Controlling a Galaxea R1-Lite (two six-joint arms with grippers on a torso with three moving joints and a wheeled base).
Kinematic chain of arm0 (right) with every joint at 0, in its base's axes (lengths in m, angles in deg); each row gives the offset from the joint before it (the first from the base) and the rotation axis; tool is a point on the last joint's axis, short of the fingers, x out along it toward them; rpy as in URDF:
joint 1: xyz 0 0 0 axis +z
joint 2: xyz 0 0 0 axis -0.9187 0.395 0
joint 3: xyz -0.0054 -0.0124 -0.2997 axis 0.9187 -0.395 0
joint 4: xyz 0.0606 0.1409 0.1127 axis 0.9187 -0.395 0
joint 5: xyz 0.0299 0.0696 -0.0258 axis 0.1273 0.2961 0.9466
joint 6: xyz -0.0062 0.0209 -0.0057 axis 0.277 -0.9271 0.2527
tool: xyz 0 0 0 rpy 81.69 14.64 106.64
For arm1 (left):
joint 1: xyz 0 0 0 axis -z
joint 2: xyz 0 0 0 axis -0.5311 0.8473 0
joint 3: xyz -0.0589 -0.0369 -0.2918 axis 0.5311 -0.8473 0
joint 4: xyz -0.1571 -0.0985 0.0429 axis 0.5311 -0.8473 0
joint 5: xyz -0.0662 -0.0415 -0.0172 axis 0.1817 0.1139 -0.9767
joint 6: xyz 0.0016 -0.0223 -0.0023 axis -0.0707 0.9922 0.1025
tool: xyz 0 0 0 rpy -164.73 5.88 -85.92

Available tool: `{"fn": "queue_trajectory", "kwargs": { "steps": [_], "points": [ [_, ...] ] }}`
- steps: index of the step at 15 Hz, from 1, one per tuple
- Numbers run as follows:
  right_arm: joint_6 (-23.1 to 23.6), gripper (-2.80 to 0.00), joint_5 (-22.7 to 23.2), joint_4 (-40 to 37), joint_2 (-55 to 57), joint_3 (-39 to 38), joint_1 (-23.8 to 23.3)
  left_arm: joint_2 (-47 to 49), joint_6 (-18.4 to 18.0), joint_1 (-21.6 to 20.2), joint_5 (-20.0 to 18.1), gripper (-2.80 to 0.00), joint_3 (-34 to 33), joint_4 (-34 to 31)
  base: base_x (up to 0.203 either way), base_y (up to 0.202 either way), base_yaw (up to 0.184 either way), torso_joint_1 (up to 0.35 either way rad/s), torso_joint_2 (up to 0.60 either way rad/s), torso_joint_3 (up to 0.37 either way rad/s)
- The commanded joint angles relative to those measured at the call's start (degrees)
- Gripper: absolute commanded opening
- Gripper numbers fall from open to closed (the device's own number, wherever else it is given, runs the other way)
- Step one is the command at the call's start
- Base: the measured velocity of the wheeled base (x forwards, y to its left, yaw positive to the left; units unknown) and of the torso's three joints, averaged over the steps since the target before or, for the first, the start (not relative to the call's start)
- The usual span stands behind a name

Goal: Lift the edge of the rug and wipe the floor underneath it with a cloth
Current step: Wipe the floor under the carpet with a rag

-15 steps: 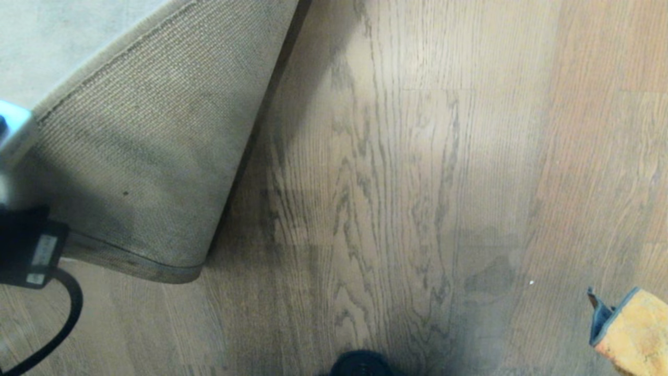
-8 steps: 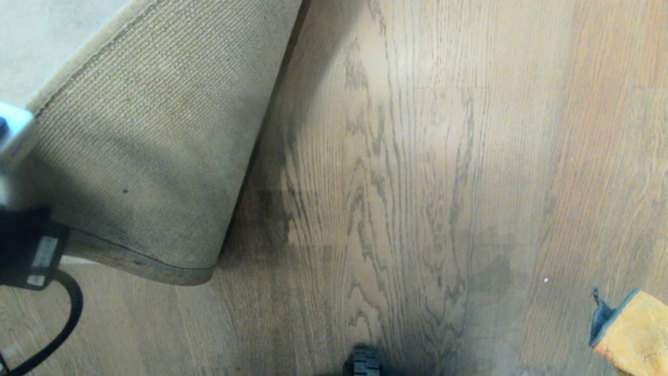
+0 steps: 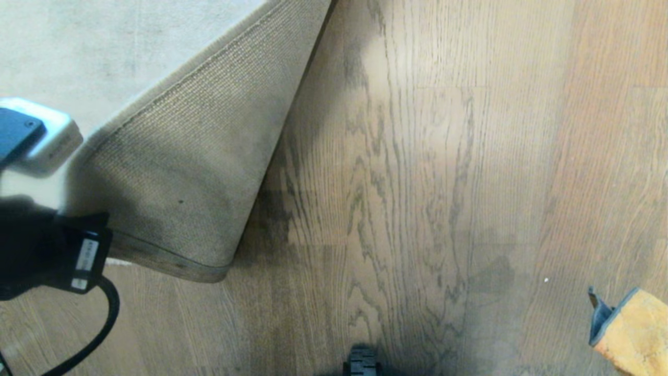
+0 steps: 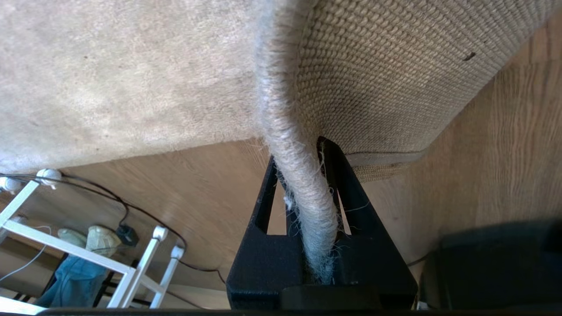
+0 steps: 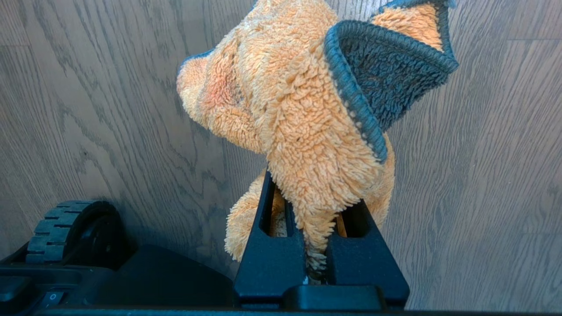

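So the left hand (image 4: 303,175) is pinched tight on the rug edge (image 4: 298,193), with the fuzzy bound hem running right down between the two black fingers. From there the corner of the rug is peeled up and folded back over itself, so you see the coarse woven tan backing (image 3: 182,172) facing up and the pale short pile (image 3: 104,52) beyond it. The floor (image 3: 396,198) next to the flap is bare: brown wood-look planks, dark wavy grain, matte.

The right hand (image 5: 320,210) is clamped on the cloth (image 5: 303,114), a fluffy orange terry thing with blue-grey trim, bunched up and flopping over the fingers. It hangs over the planks, well apart from the rug, and in the head view only its corner (image 3: 634,329) pokes in at the lower right.

Progress-wise I'd say the lifting part is basically done and the wiping hasn't started. The cloth doesn't look pressed to the floor anywhere, and it needs to travel across to the uncovered patch by the fold.
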Motion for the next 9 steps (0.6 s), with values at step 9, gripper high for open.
{"fn": "queue_trajectory", "kwargs": {
  "steps": [9],
  "points": [
    [0.6,-2.8,0.0,-0.1,0.1,0.0,0.0,3.7,0.4,-0.2,0.2,-2.8,0.1,0.9,0.0,0.0,0.0,0.0,0.0,0.0]
  ]
}}
